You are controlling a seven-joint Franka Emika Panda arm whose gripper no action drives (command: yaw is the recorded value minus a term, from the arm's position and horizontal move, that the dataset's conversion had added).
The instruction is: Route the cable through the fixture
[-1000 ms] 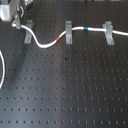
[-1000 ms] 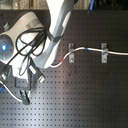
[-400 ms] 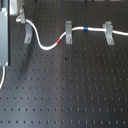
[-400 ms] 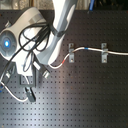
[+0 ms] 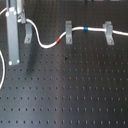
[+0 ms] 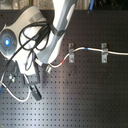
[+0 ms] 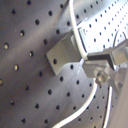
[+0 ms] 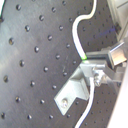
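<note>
The white cable comes in from the first exterior view's right. It passes the right clip and the middle clip. Its blue band lies between them and its red band just past the middle clip. It then dips and climbs over the left clip to my gripper. In both wrist views the fingers pinch the cable right beside that clip. In the second exterior view the arm hides the left clip.
The board is a black perforated plate. A grey upright part of the tool hangs beside the left clip. A second white cord curves along the first exterior view's left edge. Black robot cables loop around the arm.
The gripper has come down into the first exterior view at the left, beside the left clip. The cable's free end barely moved and still arches over that clip.
</note>
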